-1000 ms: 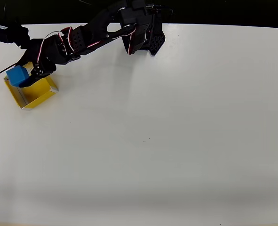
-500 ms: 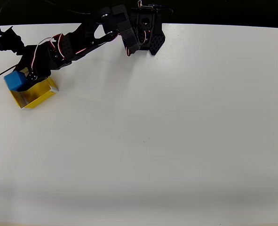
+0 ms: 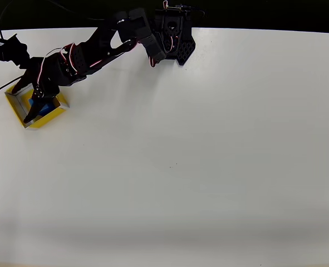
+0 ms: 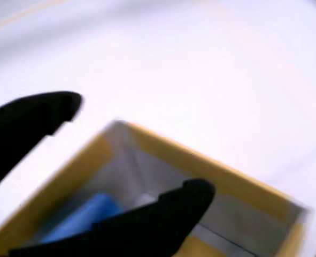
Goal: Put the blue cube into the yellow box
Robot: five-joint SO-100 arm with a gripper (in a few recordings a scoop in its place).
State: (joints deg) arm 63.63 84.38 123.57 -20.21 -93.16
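Blue matte cube lying inside the shallow square yellow box with pale rims, at the left edge of the white table. Black two-finger gripper poised over the box interior, jaws spread apart and released, one finger outside the box wall, the other above the cube.

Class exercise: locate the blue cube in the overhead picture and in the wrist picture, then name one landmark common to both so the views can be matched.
Overhead view: blue cube at far left, inside the yellow box, partly under the gripper.
Wrist view: blue cube at lower left, inside the box, behind the lower finger.
Shared landmark: the yellow box.
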